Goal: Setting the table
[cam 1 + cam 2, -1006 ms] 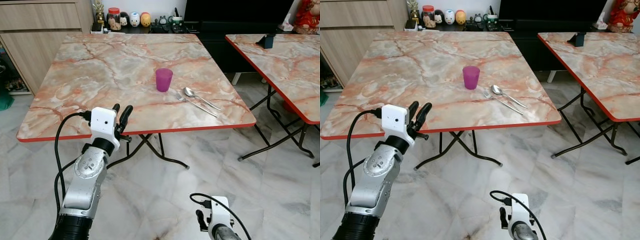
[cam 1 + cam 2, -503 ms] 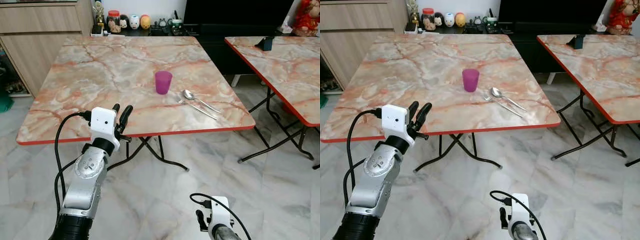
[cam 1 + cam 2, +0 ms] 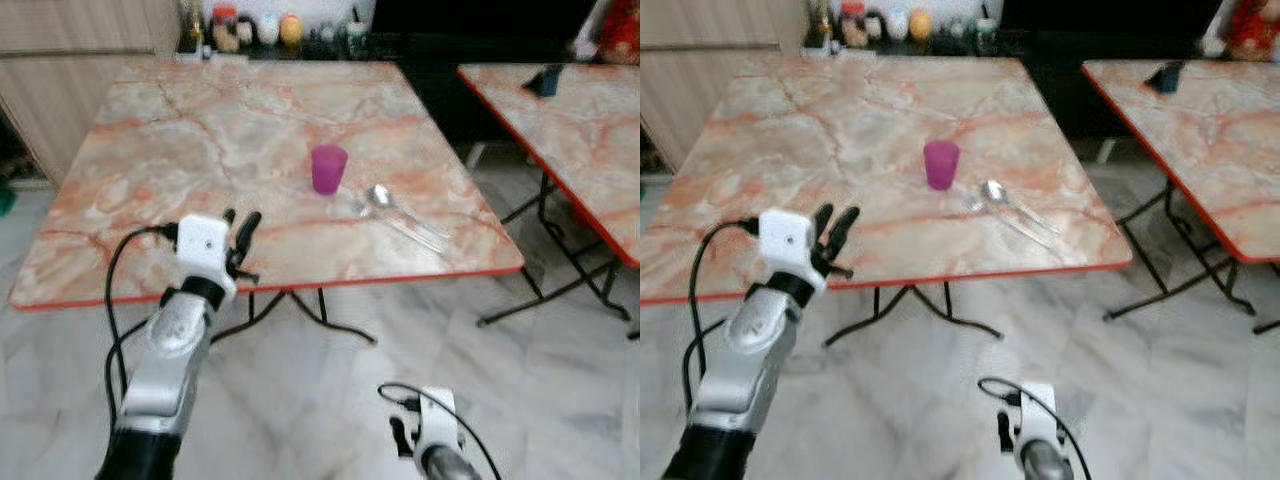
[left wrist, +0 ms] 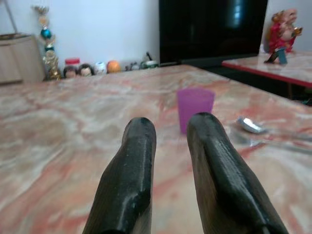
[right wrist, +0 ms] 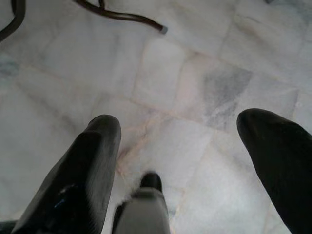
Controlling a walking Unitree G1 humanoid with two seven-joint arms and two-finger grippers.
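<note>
Presently the left claw point(image 3: 241, 229) is raised over the near edge of the marble surface point(image 3: 180, 150), its two black fingers point(image 4: 131, 180) a narrow gap apart and holding nothing. Farther in, toward the middle, stands the purple cup point(image 3: 328, 168), upright. It is probably light, rigid plastic with smooth walls, so grasp it across the body at mid-height with moderate force. Just right of it lie the spoon point(image 3: 384, 199) and, apparently, a fork point(image 3: 1002, 220); blur obscures the detail. Both are thin, stiff, slippery metal lying flat, best pinched across the handle. The right claw point(image 5: 185, 165) hangs low over the floor, spread wide and empty.
</note>
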